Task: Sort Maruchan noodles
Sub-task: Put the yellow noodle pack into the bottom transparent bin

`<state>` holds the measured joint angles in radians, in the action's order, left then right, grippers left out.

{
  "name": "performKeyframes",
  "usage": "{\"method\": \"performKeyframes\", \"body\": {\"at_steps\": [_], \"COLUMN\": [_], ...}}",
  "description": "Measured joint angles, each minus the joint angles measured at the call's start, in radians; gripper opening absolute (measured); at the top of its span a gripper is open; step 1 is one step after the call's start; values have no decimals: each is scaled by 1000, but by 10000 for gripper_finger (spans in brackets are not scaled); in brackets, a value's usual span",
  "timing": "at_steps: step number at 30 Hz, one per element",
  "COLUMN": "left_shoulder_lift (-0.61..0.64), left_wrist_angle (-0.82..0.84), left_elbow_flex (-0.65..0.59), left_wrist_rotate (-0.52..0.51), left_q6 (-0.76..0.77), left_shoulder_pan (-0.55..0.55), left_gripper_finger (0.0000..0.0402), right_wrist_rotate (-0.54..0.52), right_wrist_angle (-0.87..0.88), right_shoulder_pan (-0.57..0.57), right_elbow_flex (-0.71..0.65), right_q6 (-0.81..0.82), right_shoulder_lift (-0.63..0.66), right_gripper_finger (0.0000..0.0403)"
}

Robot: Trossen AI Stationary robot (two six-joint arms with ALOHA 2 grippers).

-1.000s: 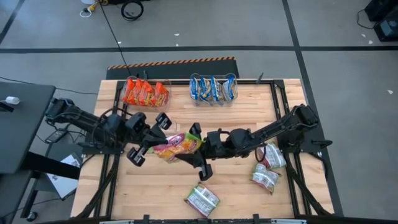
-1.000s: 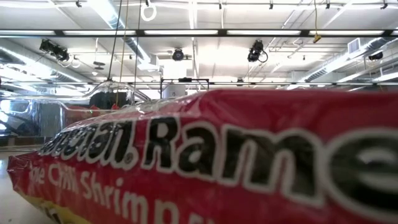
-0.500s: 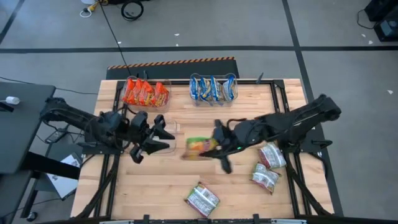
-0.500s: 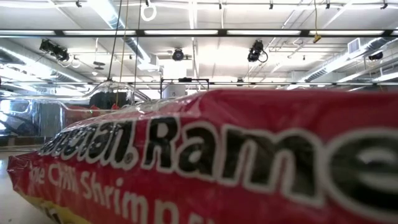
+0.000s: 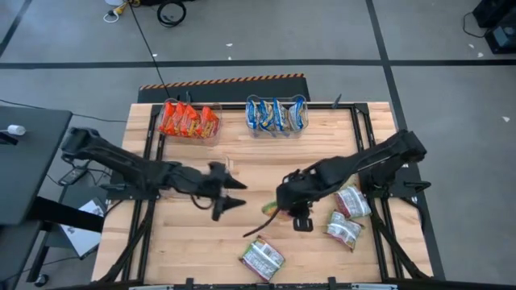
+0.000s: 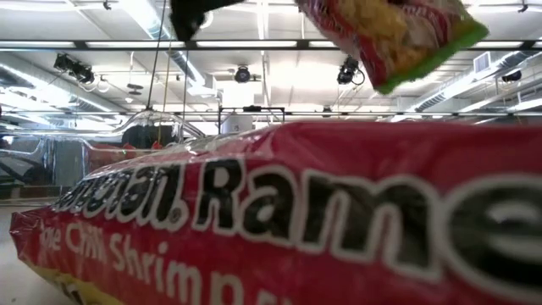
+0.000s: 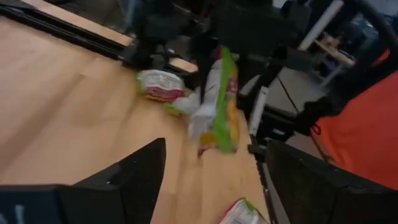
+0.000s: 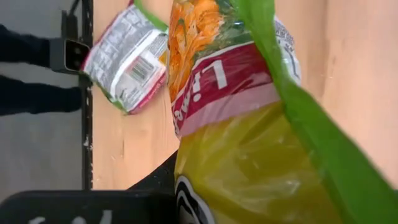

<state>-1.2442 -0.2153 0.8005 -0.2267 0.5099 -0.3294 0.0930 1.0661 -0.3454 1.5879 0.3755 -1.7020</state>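
Wooden table (image 5: pixel 242 157) carries two far bins of packets. Overhead, the left gripper (image 5: pixel 230 193) gapes empty at centre; the right gripper (image 5: pixel 284 203) clamps a green-edged noodle packet (image 5: pixel 270 209). Only its wrist camera shows the lettering (image 8: pixel 205 81).

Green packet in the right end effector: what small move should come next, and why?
Probably pass it to the left end effector at the centre. The right end effector holds the green packet above bare table, the left end effector stands open and apart, and the two bins hold orange and blue kinds.
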Motion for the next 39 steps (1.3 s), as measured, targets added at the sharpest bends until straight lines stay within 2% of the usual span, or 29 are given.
{"method": "performKeyframes", "body": {"at_steps": [4,8,13,18,21,23,29,34,37,39], "left_shoulder_lift": [-134,-239,-323,-376,-380,-377,-377,-376,-361,-335], "left_wrist_angle": [-220,-367,-370,-369,-273,-185,-8,108,235,303], "left_elbow_flex": [0,1,44,117,153,177,247,327,395,438], "left_wrist_rotate": [67,72,53,110,132,136,134,130,130,132], "left_q6": [-5,-5,-85,-133,-178,-201,-253,-270,-288,-312], "left_shoulder_pan": [0,0,0,0,0,2,2,8,8,8], "left_gripper_finger": [282,282,282,282,270,248,142,71,57,56], "right_wrist_rotate": [10,-11,-14,-7,0,4,-40,-37,-48,-119], "right_wrist_angle": [-30,-104,-183,-200,-222,-221,-221,-190,-97,-25], "right_shoulder_pan": [1,8,16,19,20,20,19,19,20,3], "right_elbow_flex": [0,0,1,1,0,0,0,0,0,0], "right_q6": [-34,-39,-39,-35,-29,-29,12,67,151,212], "right_shoulder_lift": [-49,-49,-35,-36,-36,-32,-18,44,139,204], "right_gripper_finger": [113,113,112,112,113,113,120,161,192,206]}}
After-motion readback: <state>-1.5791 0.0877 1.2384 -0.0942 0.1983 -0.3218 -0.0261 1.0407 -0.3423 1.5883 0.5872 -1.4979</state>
